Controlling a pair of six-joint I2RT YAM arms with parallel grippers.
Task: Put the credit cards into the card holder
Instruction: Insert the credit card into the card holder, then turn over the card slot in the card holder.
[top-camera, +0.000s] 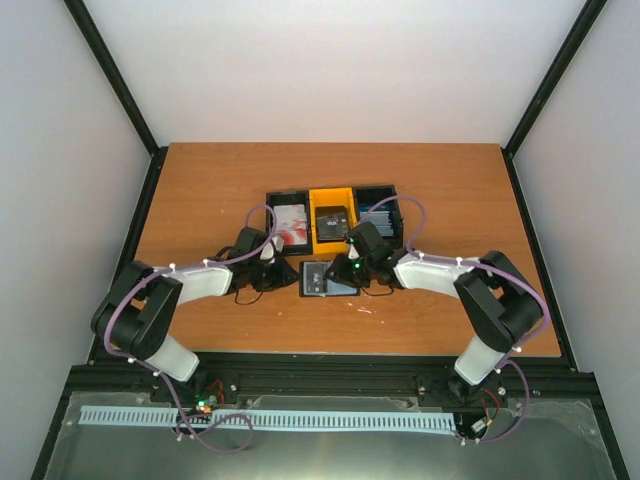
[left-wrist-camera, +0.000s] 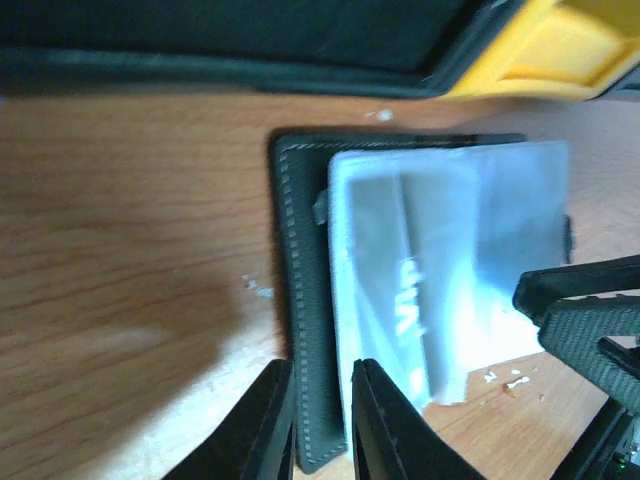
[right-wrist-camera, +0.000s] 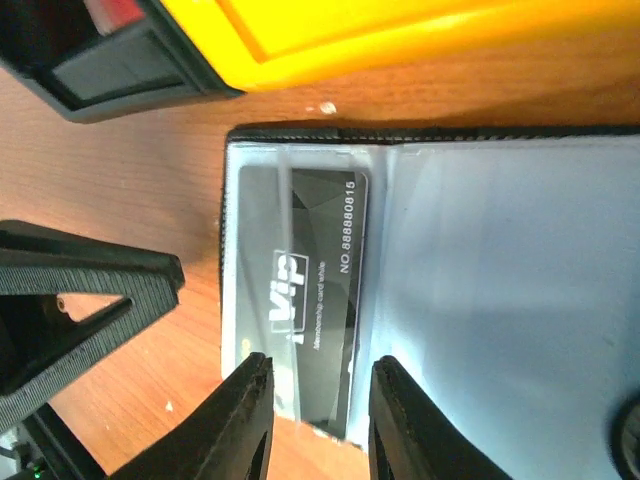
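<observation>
Top: open holder (top-camera: 322, 279) at 6 o'clock of yellow bin (top-camera: 332, 215), left claw (top-camera: 266, 278) at its 9, right claw (top-camera: 347, 270) at its 3. Left wrist: claw parted, astride holder's black edge. Right wrist: claw parted, astride grey card (right-wrist-camera: 320, 270) in holder.

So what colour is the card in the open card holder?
Dark grey card with pale VIP lettering, clearest in the right wrist view.
</observation>
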